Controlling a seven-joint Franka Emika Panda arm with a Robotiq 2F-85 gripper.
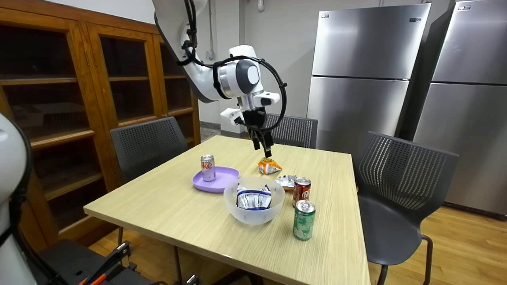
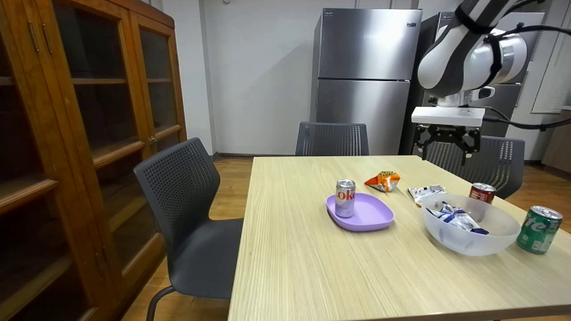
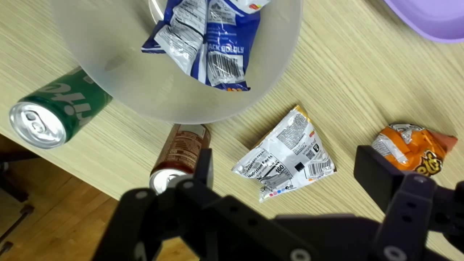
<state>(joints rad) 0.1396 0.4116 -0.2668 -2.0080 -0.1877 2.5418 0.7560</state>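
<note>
One silvery snack bag (image 3: 288, 156) lies below the gripper (image 2: 444, 156), whose fingers stand spread.

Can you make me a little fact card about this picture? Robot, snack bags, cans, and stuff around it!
Robot: gripper open, holding nothing, above the table
Bags: blue bag in the bowl; orange bag and silver bag on the table
Cans: Coke can upright on the purple plate; red can and green can upright near the bowl
Around: chairs, fridges, wooden cabinet
</note>
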